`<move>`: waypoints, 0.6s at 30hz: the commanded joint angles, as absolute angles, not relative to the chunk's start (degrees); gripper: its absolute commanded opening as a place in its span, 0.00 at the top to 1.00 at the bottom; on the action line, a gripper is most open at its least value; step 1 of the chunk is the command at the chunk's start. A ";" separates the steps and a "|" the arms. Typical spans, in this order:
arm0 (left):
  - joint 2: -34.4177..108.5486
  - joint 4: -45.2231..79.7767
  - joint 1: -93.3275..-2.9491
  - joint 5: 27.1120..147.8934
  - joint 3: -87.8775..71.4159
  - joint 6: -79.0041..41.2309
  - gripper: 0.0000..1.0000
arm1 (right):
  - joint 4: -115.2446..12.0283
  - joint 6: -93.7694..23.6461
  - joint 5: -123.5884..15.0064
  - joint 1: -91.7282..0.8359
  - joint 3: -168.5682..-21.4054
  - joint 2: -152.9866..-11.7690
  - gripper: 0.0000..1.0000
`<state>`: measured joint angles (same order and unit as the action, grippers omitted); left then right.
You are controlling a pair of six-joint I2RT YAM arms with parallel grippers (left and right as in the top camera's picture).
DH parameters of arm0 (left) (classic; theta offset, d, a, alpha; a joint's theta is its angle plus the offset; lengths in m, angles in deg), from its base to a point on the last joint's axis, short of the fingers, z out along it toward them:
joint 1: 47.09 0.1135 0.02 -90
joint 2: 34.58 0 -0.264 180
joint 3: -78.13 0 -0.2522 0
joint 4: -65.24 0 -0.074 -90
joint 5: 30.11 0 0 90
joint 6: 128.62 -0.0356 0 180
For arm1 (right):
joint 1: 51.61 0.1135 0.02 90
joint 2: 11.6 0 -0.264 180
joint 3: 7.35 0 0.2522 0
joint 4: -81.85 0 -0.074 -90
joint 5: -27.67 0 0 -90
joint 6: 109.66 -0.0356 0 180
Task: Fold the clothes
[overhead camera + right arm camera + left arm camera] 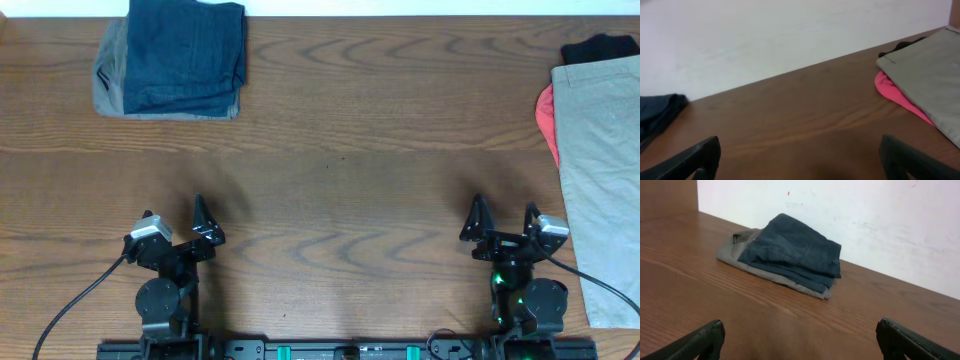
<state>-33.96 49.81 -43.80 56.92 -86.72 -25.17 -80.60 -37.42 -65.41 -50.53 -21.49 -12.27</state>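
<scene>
Navy-blue in colour, the soft dark navy-blue fabric shorts (188, 50) lie folded into a compact bundle at the far left corner of the brown wood-grain tabletop (340, 150), close to the white wall (865, 220). They rest on top of a folded grey-olive garment (108, 75), which shows past their left edge and along their near edge. In the left wrist view the shorts (790, 250) show several stacked layers along their right side.

At the far right a flat beige khaki garment (600, 150) runs along the tabletop's edge. A red-pink cloth (545, 115) shows from under its left side, and a black fabric item (600, 47) lies at its far end.

The left gripper (172, 208) sits at the near edge on the left, well apart from the shorts, its fingers spread wide and holding nothing. The right gripper (504, 205) sits at the near edge on the right, beside the beige garment without touching it, likewise spread wide and empty. Bare wood lies between the two grippers.
</scene>
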 commanded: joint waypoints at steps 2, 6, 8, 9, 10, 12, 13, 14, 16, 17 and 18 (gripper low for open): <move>-34.35 47.71 -43.52 56.40 -87.88 -25.94 0.02 | -80.16 -35.26 -63.37 -49.83 -21.41 -11.86 0.01; -34.35 47.71 -43.52 56.40 -87.88 -25.94 0.02 | -80.19 -35.26 -63.37 -50.77 -21.41 -11.88 0.01; -34.35 47.71 -43.52 56.40 -87.88 -25.94 0.02 | -80.19 -35.26 -63.39 -51.23 -21.41 -11.88 0.01; -34.35 47.71 -43.52 56.40 -87.88 -25.94 0.02 | -80.19 -35.26 -63.39 -51.23 -21.41 -11.88 0.01; -34.35 47.71 -43.52 56.40 -87.88 -25.94 0.02 | -80.19 -35.26 -63.39 -51.23 -21.41 -11.88 0.01; -34.35 47.71 -43.52 56.40 -87.88 -25.94 0.02 | -80.19 -35.26 -63.39 -51.23 -21.41 -11.88 0.01; -34.35 47.71 -43.52 56.40 -87.88 -25.94 0.02 | -80.19 -35.26 -63.39 -51.23 -21.41 -11.88 0.01; -34.35 47.69 -43.52 56.40 -87.88 -25.94 0.02 | -80.19 -35.26 -63.39 -51.23 -21.41 -11.88 0.01; -34.35 47.71 -43.52 56.40 -87.88 -25.94 0.02 | -80.19 -35.26 -63.39 -51.23 -21.41 -11.88 0.01; -34.35 47.71 -43.52 56.40 -87.88 -25.94 0.02 | -80.19 -35.26 -63.39 -51.23 -21.41 -11.88 0.01; -34.35 47.71 -43.52 56.40 -87.88 -25.94 0.02 | -80.19 -35.26 -63.39 -51.23 -21.41 -11.88 0.01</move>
<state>-33.96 49.81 -43.80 56.92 -86.72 -25.17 -80.49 -36.33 -63.94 -50.68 -21.49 -12.27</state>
